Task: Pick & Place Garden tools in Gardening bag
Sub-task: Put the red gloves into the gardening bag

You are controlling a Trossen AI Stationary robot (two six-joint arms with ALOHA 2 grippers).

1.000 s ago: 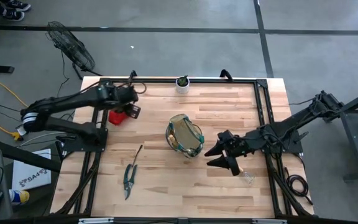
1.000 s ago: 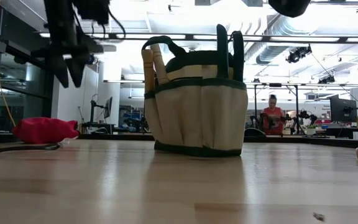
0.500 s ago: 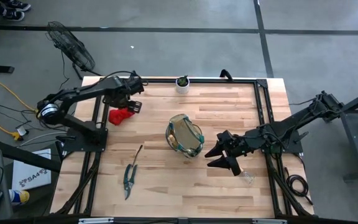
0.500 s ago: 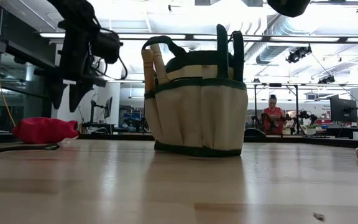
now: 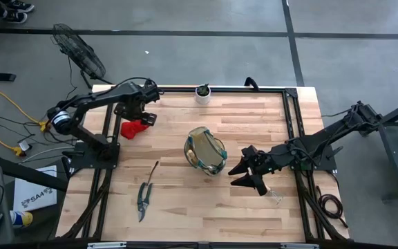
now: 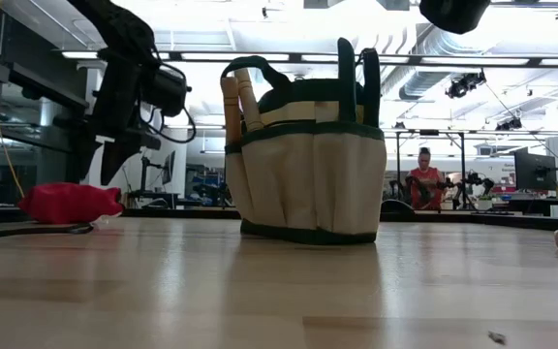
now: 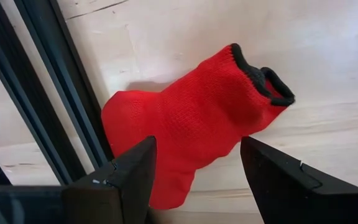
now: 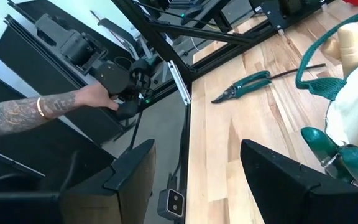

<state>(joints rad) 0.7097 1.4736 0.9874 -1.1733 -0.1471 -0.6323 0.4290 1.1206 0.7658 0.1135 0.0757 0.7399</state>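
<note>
wooden table [image 5: 185, 200], bag [image 5: 205, 151], shears [image 5: 144, 198], red glove [image 5: 135, 128]

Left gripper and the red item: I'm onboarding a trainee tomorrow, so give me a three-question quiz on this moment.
1. True or false: the left gripper is shut on the red glove.
2. What lies nearest the table's near-left corner? A) pruning shears B) white pot C) gardening bag
3. Fill in: the right gripper hovers beside the ____.

Key: 1 false, it is open above the glove; 2 A; 3 gardening bag.

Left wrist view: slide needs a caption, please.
Open left gripper poised above the red glove lying on the wooden table.
</note>
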